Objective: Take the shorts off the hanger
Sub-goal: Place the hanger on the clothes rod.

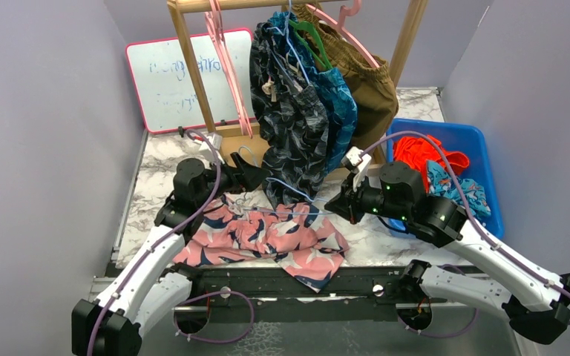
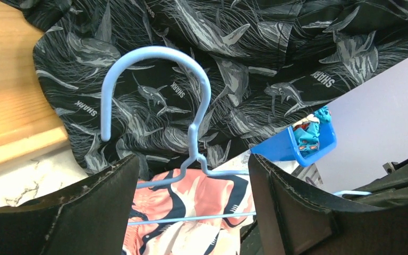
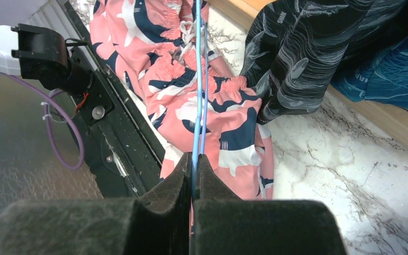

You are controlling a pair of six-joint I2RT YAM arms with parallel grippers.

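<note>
The pink-and-navy shorts [image 1: 267, 237] lie spread on the marble table [image 1: 375, 248] at lower centre of the overhead view, with a blue hanger [image 2: 191, 106] held in the air above them. The right gripper [image 3: 194, 159] is clamped tight on the hanger's thin wire. The left gripper [image 2: 194, 175] stands wide apart, jaws either side of the hanger's neck, holding nothing. At upper centre, black shark-print shorts [image 1: 289, 119] and teal shorts [image 1: 344, 111] hang on a wooden rack [image 1: 193, 74]. A blue bin [image 1: 482, 141] at right holds orange shorts [image 1: 419, 152].
</note>
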